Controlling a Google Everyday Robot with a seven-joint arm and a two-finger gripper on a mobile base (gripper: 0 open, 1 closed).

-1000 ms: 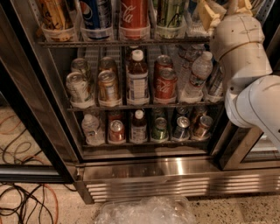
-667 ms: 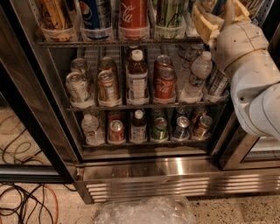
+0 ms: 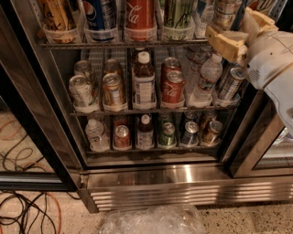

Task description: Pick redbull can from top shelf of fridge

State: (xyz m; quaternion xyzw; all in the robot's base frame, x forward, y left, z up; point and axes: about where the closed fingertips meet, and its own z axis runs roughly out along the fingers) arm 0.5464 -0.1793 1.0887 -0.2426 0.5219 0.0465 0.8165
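Fridge [image 3: 160, 182], gripper [image 3: 230, 25] beside top shelf [image 3: 114, 44]

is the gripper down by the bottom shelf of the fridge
No, the gripper is up at the right end of the top shelf, next to the redbull can.

Slim silver redbull can [image 3: 225, 13] upright, right end of top shelf [image 3: 114, 44], fridge [image 3: 151, 180]; claw [image 3: 231, 28] just beside.

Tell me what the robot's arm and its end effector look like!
The arm is white, smooth and rounded, like fat tubes joined together. Its end effector, at the top right by the top shelf, is pale tan and blocky. No cables show on them.
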